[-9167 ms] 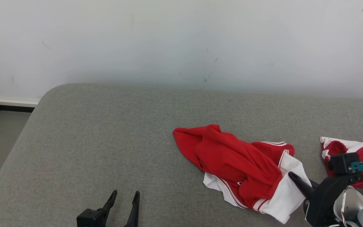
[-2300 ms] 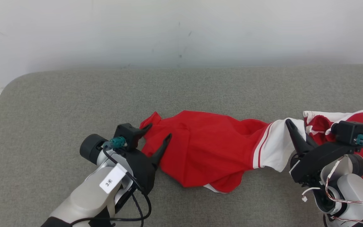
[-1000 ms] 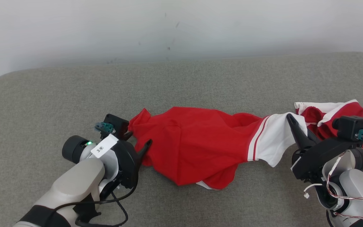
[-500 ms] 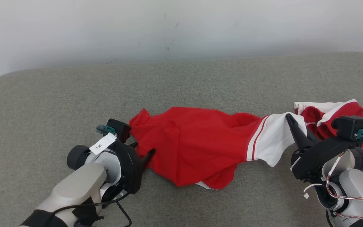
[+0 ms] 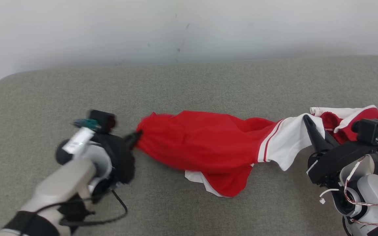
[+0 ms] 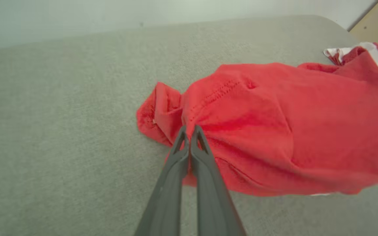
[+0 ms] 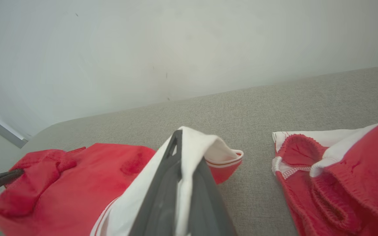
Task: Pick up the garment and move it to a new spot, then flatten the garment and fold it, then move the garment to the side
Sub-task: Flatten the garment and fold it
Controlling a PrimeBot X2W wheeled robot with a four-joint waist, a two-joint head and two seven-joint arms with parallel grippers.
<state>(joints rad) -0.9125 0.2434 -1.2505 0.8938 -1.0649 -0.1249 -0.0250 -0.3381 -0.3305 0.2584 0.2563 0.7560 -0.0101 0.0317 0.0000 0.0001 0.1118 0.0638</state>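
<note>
Lying stretched, wrinkled | garment (image 5: 205, 144) red | white striped panel right end

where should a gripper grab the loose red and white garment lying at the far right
On the second garment, I'd take the white band along its edge. Come in low from the bare couch side next to it: that edge lies exposed and looks lifted, while the rest is a crumpled heap.
</note>
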